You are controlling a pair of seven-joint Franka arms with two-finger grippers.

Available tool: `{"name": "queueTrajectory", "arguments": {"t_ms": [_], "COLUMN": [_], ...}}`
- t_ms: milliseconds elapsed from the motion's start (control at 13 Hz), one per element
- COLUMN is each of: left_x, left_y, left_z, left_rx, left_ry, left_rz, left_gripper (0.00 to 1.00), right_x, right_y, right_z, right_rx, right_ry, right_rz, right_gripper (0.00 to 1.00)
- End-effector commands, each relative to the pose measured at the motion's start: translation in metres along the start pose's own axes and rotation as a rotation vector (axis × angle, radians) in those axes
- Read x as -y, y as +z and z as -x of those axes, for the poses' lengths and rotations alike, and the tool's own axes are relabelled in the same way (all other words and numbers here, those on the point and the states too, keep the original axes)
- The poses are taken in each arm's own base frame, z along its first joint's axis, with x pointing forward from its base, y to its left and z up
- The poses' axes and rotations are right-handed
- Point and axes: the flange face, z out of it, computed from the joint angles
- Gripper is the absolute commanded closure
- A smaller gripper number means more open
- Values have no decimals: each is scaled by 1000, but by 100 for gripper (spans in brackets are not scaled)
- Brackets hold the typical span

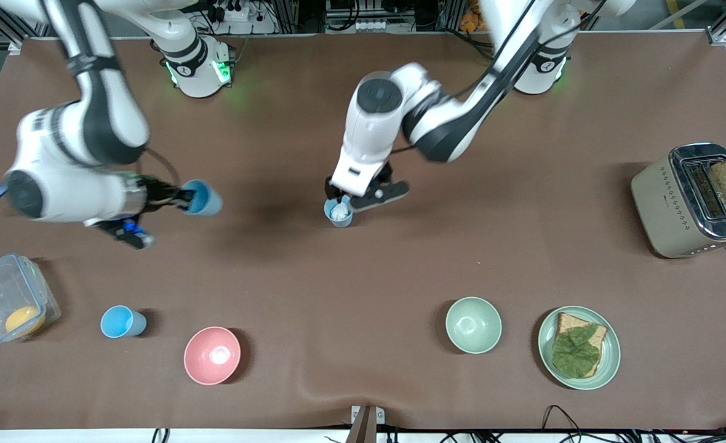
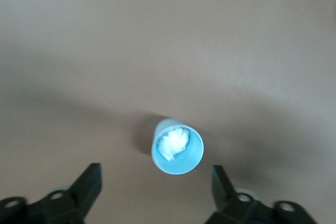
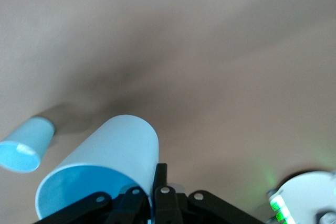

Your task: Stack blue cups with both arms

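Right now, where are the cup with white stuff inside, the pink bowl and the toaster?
cup with white stuff (image 1: 339, 212), front view, its inside.
pink bowl (image 1: 211, 355), front view, its inside.
toaster (image 1: 661, 206), front view, its beige side.

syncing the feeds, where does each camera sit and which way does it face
Front view: high across the table, facing both arms; right gripper holds a blue cup.
Left wrist view: looks down past open left gripper at the paler cup.
Right wrist view: right gripper pinching the blue cup's rim.
Shared: front and left wrist views show the paler cup.
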Motion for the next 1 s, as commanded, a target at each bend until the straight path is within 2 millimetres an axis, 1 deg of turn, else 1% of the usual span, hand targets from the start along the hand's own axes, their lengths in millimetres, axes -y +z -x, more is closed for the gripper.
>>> {"name": "queueTrajectory", "arguments": {"t_ms": [0,77,154,231,308,385,462,538,615,692,769,846,923], "left_x": [64,95,121,149,174,195,218,241,259,279,289,303,315], "left_y": [-97,-129,-153,-180,-190,-199,-216,-224,-230,-243,-252,-253,-253], "left_z": [-53,-83,-111,-133,-151,-163,-175,-190,-200,-210,-212,-220,-224], "left_rx": [-89,-103,-121,-139,-119,-103,-114,-112,-101,-107,-115,-97,-57], "left_ry": [9,54,109,137,170,196,208,190,184,198,238,250,258], "left_rz": [-65,-90,-97,-97,-124,-156,-166,-185,-195,-192,-193,-198,-191], "left_gripper": [0,0,0,0,0,0,0,0,0,0,0,0,0], "right_x": [49,73,92,106,121,132,141,152,161,168,172,175,177], "right_y": [24,36,46,55,66,76,83,96,107,119,125,131,131], "right_z": [53,71,83,89,97,102,106,115,120,120,120,117,116], "right_rx": [-43,-70,-105,-134,-162,-186,-203,-214,-224,-234,-243,-250,-256], "right_ry": [78,96,113,120,113,114,128,125,136,148,154,155,160], "right_rz": [-8,-19,-41,-64,-85,-103,-124,-129,-136,-144,-154,-159,-170], "right_gripper": [100,100,100,100,100,100,100,100,100,100,100,100,100]}}
